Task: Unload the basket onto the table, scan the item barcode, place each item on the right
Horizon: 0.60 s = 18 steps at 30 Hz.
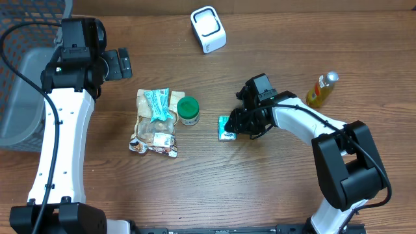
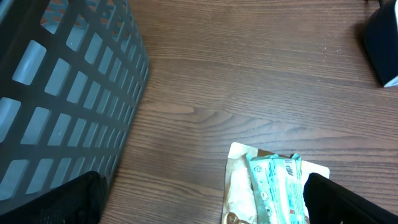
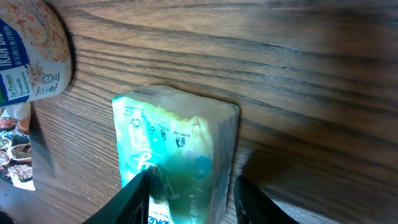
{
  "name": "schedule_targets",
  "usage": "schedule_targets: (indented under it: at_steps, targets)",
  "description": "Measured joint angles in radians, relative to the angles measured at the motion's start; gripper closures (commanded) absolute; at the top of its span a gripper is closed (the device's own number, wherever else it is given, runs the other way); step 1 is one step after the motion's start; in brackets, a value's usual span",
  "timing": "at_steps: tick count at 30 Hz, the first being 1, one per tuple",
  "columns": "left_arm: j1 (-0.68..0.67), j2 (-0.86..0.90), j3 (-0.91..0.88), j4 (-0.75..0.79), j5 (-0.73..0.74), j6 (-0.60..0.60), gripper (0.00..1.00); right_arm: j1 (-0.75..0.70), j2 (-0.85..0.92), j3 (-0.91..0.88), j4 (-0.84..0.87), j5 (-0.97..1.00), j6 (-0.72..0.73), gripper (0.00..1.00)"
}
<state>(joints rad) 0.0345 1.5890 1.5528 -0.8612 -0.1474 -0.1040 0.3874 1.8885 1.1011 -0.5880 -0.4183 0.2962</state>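
Progress: early, as I judge it. The teal packet (image 1: 226, 128) lies on the counter (image 1: 273, 188), well apart from the white scanner (image 1: 208, 29) by the far edge, and nothing suggests a scan has been made.
Left to do: lift the packet, find its barcode, and present it to the scanner.
Right hand (image 1: 233, 125): low at the packet, one finger on each side of its end. I cannot tell whether it squeezes or only straddles.
Left hand (image 1: 120, 63): released, fingers spread wide and holding nothing, beside the grey basket (image 1: 26, 84) near the far left corner.
Packet's place: about mid-counter, slightly toward the right edge, near a green-lidded cup (image 1: 188, 110) but not touching it.
Packet's look: a small, soft, crinkled pouch, teal-green fading to white, with fine print. No barcode shows on the upward face, so it is probably underneath.
Other goods: snack bags (image 1: 156, 123) are piled beyond the cup, and a yellow bottle (image 1: 322, 90) stands toward the right edge.
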Motion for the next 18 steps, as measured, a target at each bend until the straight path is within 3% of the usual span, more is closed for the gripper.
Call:
schedule_targets:
  at_steps: [3, 6, 18]
  targets:
    - [0.000, 0.000, 0.000, 0.000, 0.000, 0.000, 0.00, 0.007, 0.000, 0.000, 0.008, 0.000, -0.002, 0.61]
    - [0.000, 0.000, 0.000, 0.000, 0.000, 0.000, 0.00, 0.013, 0.000, 0.000, 0.012, 0.006, -0.005, 0.70]
    - [0.000, 0.000, 0.000, 0.000, 0.000, 0.000, 0.00, 0.014, 0.000, 0.000, 0.013, 0.067, -0.005, 0.76]
